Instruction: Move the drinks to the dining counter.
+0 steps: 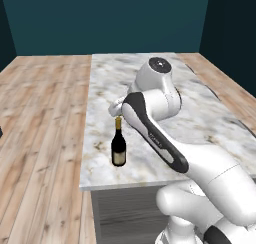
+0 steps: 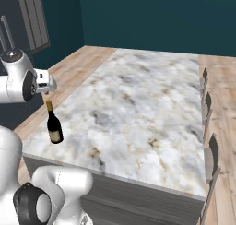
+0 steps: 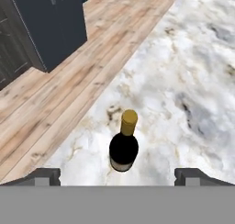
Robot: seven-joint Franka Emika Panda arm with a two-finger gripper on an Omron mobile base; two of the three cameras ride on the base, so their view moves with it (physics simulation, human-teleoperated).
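A tall dark wine bottle [image 1: 118, 147] with a gold neck and tan label stands upright on the dining counter [image 1: 200, 118], close to its near left corner. From the right base view the bottle [image 2: 54, 125] is at the near left edge of the marbled counter top [image 2: 138, 104]. My gripper [image 2: 46, 86] hangs just above the bottle's neck, apart from it. In the hand view the bottle [image 3: 124, 145] stands free below, and my gripper [image 3: 118, 176] is open, its two tips wide apart with nothing between them. In the left base view my arm partly hides the gripper [image 1: 116, 108].
Wooden floor [image 1: 40, 118] runs along the counter's left side. A dark cabinet [image 3: 46, 25] stands across that floor strip. Several grey stools [image 2: 209, 122] line the counter's right side. The counter's front edge [image 1: 130, 184] is near the base.
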